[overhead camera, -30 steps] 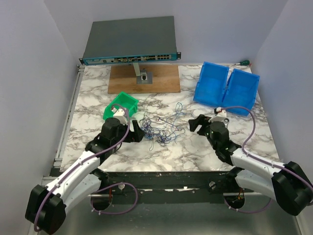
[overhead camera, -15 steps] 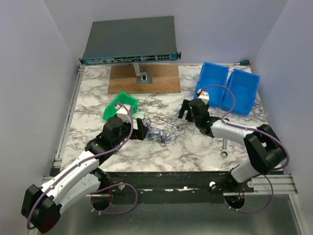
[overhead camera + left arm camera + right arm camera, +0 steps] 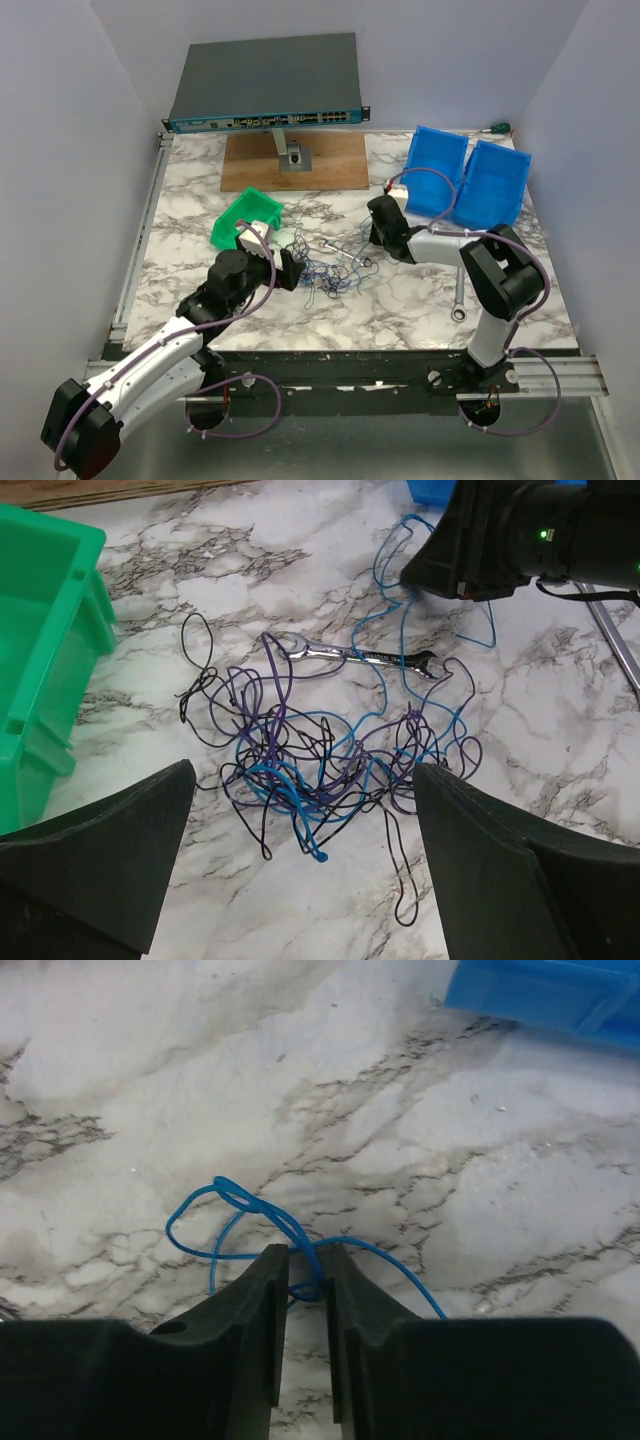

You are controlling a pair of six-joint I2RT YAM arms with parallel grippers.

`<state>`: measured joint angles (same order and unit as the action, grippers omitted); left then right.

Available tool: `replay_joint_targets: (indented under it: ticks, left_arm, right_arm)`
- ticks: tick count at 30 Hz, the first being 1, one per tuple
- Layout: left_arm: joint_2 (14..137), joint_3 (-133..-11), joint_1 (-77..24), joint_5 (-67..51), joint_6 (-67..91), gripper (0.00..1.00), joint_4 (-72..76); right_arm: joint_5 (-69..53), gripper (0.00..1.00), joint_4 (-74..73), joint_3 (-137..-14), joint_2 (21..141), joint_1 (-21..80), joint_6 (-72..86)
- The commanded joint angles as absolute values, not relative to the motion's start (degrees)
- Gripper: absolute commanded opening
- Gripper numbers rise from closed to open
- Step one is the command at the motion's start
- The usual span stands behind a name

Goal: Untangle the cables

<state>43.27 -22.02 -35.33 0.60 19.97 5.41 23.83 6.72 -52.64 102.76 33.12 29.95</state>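
Observation:
The cables [image 3: 335, 268] lie as a scribbly tangle of blue, purple and black wires [image 3: 320, 760] on the marble table. My left gripper [image 3: 290, 268] hovers at the tangle's left edge, open wide, with the bundle just ahead of its fingertips [image 3: 303, 777] and nothing between them. My right gripper [image 3: 378, 230] reaches in from the tangle's upper right [image 3: 450, 565]. Its jaws [image 3: 307, 1260] stand almost together, pinching a loop of a blue cable [image 3: 240, 1200] that trails out to both sides.
A silver wrench [image 3: 360, 657] lies under the tangle's far side, and another wrench [image 3: 458, 300] lies at the right. A green bin [image 3: 248, 215] sits beside my left gripper. Two blue bins [image 3: 465, 180], a wooden board [image 3: 295, 160] and a network switch [image 3: 265, 85] stand at the back.
My right arm swung in from the right side to the tangle's upper right edge and its jaws closed on a blue loop. The left gripper crept slightly nearer the bundle, still open.

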Motion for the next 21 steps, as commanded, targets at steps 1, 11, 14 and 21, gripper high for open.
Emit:
replay_joint_targets:
  ticks: [1, 11, 14, 21]
  left_arm:
    - [42.6, -19.8, -35.5, 0.0, 18.5, 0.92, 10.8]
    - [41.2, -18.9, -35.7, -2.6, 18.3, 0.91, 12.5]
    - [41.1, -18.5, -35.6, -3.1, 18.1, 0.91, 13.5]
    - [41.0, -18.9, -35.7, -2.5, 17.9, 0.91, 13.7]
  right_arm:
    - [21.1, 0.11, 9.6, -55.6, 104.6, 33.0, 27.3]
    - [12.4, 0.01, 8.2, -50.0, 86.3, 33.0, 25.0]
    - [9.5, 0.01, 7.0, -48.9, 80.6, 33.0, 25.1]
    - [1.7, 0.01, 2.9, -51.0, 72.4, 33.0, 24.9]
